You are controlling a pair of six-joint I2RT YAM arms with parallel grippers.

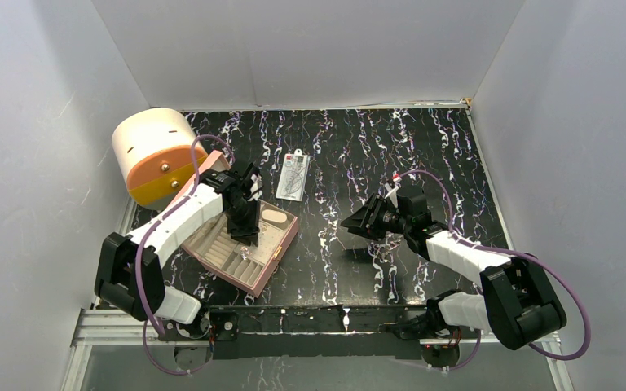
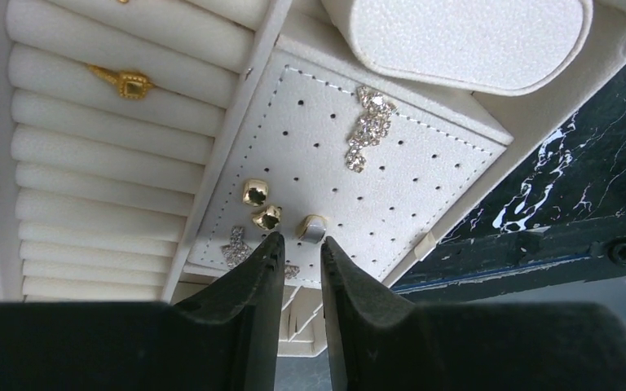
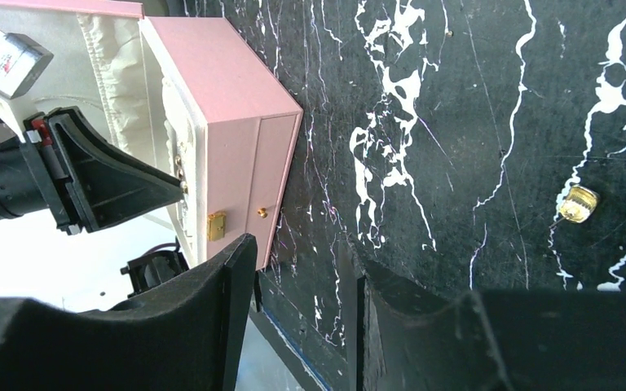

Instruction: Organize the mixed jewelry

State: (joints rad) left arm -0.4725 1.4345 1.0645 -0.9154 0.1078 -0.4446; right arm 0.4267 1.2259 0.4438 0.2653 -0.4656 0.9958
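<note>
The pink box [image 1: 273,261] lies open at the left, and its pink side [image 3: 228,106] shows in the right wrist view. My left gripper [image 2: 300,244] hangs over the box's white perforated panel [image 2: 424,171], jaws a little apart, open, with nothing between them. Just ahead of its tips sit gold studs [image 2: 254,191], a gold-and-silver stud [image 2: 312,229] and sparkly crystal pieces [image 2: 367,126]. A gold ring [image 2: 126,81] is tucked in the ring rolls. One gold stud [image 3: 579,204] lies loose on the black table. My right gripper [image 3: 301,252] hovers open and empty mid-table [image 1: 359,221].
A clear flat packet with a white card [image 1: 293,175] lies behind the box. A cream and orange drum [image 1: 155,155] stands at the back left. A cream cushion [image 2: 465,37] sits in the box beside the panel. White walls close in the black marbled table [image 1: 424,155].
</note>
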